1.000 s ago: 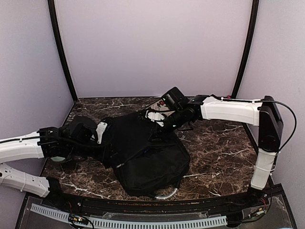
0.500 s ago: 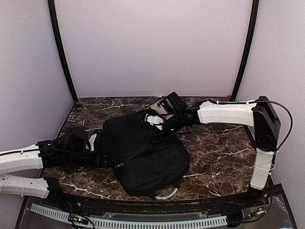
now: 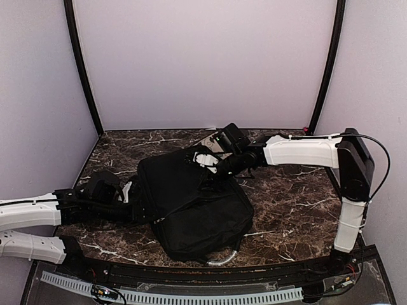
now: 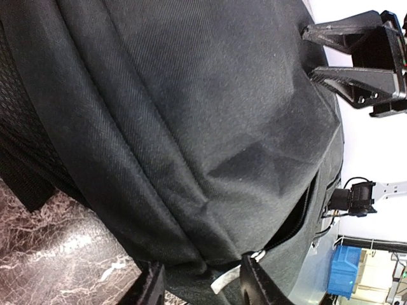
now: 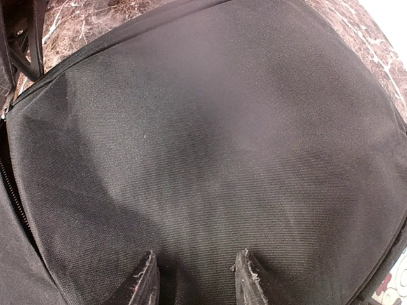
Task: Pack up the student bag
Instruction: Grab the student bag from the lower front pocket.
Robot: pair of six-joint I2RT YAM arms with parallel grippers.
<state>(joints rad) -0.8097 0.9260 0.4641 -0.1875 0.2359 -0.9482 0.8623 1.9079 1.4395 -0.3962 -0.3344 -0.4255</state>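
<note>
The student bag lies in the middle of the bench; the left end effector stands half-spread astride its zippered edge; the right end effector is half-spread, tips against the fabric; whether either pinches cloth, I cannot tell.
</note>
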